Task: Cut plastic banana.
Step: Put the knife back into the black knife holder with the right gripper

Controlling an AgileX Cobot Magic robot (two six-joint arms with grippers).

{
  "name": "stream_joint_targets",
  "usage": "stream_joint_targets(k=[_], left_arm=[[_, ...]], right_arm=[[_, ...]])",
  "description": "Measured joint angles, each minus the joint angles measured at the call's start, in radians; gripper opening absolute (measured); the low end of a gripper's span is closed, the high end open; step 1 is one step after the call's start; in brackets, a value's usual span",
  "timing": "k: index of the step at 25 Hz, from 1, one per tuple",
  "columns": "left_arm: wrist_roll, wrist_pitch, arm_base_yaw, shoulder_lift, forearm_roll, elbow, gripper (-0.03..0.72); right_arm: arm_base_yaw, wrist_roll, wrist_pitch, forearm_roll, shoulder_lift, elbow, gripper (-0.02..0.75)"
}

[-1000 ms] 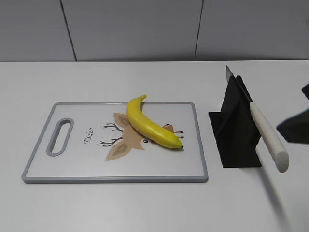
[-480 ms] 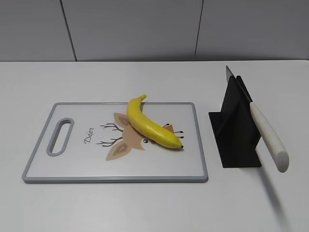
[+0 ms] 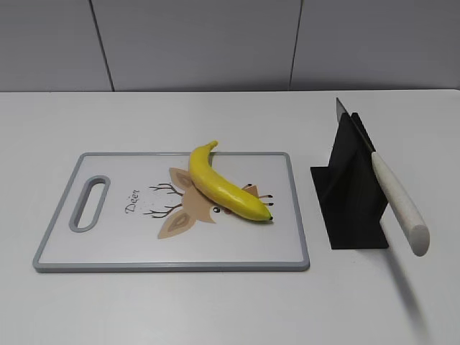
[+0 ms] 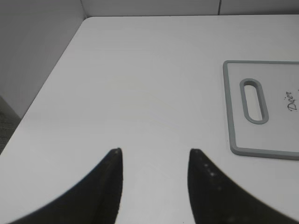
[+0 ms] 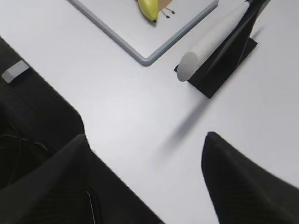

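The plastic banana [image 3: 224, 185] lies whole and yellow across the deer picture on the grey-rimmed cutting board [image 3: 43, 244]; its dark tip also shows in the right wrist view [image 5: 149, 10]. A knife with a white handle [image 3: 399, 201] rests blade-up in a black stand [image 3: 352, 194] right of the board; it also shows in the right wrist view [image 5: 210, 42]. My left gripper [image 4: 155, 151] is open and empty over bare table left of the board [image 4: 231, 140]. My right gripper [image 5: 145, 137] is open and empty near the table's front edge, short of the knife handle. Neither gripper shows in the exterior view.
The white table [image 3: 215, 309] runs to a grey panelled wall [image 3: 215, 43] at the back. In the right wrist view the table's front edge drops to a dark floor with a small grey box [image 5: 15, 71] and cables.
The dark shape of my right gripper at the right edge of the exterior view a second ago has left that view. The banana, board and knife have not moved.
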Motion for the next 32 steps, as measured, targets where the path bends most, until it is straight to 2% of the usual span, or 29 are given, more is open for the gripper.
stream_joint_targets(k=[15,29,32], left_arm=[[0.000,0.000,0.000,0.000,0.000,0.000,0.449],[0.000,0.000,0.000,0.000,0.001,0.000,0.449],[0.000,0.000,0.000,0.000,0.001,0.000,0.449]], right_arm=[[0.000,0.075,0.002,-0.023,-0.268,0.002,0.575],[0.001,0.117,0.005,-0.032,-0.276,0.003,0.575],[-0.023,0.117,0.005,-0.032,-0.276,0.003,0.575]])
